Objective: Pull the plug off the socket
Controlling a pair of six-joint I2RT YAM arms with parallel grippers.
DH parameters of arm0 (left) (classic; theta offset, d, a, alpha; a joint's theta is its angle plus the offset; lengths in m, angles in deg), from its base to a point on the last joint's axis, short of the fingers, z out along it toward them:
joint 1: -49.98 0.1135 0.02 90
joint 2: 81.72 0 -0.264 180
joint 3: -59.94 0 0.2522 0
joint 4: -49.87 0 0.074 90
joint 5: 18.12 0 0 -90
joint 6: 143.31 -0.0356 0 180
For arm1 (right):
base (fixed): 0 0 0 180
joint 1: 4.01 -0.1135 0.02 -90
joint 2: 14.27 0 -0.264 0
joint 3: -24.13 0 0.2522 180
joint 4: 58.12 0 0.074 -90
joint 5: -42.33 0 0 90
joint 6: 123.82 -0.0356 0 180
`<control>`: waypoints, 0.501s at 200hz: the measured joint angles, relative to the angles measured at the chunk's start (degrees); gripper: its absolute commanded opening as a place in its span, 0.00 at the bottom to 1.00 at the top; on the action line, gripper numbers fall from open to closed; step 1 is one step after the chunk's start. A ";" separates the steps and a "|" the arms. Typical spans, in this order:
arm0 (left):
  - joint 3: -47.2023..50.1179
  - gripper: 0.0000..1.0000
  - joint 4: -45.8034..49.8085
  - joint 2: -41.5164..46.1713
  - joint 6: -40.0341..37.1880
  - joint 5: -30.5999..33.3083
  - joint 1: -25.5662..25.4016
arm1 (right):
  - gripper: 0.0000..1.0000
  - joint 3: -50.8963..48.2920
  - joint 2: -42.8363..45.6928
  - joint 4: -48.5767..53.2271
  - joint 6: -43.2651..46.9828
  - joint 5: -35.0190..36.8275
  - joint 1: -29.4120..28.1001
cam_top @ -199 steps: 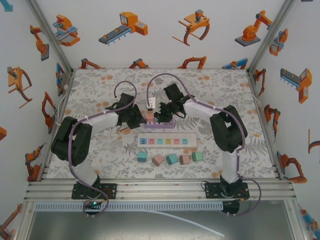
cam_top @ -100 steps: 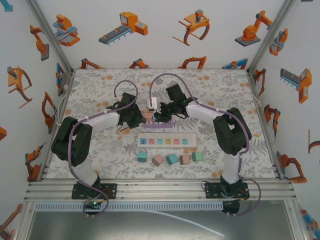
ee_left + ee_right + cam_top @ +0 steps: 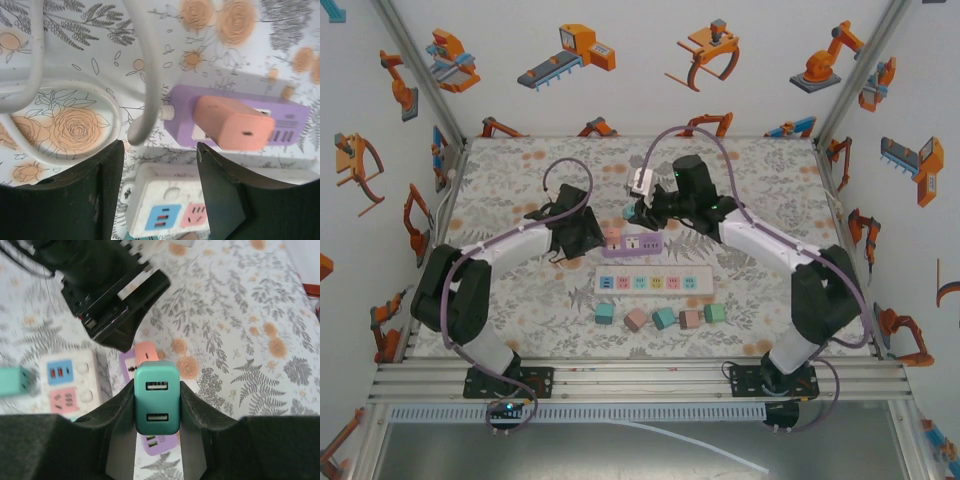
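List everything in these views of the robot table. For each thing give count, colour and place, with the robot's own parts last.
teal plug: one, teal, held above the purple strip
salmon plug: one, salmon, seated in the purple strip
purple strip: one, purple, mid-table
white strip: one, white with coloured sockets, just nearer
blocks: five, teal, pink, teal, pink, green, row nearest the arms
cable: one, white, looping from the purple strip's end
table: one, floral
left gripper: black, open, just left of the purple strip
right gripper: black, shut on the teal plug
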 measured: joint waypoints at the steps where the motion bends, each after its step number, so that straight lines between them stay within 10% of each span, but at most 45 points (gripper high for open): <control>1: 0.00 0.60 0.02 0.15 -0.02 0.00 0.00 | 0.12 -0.15 0.37 -0.22 -0.81 0.33 0.00; 100: -0.04 0.78 0.92 25.83 -18.84 -4.52 -0.28 | 0.08 -18.23 29.94 2.10 -49.77 19.32 0.39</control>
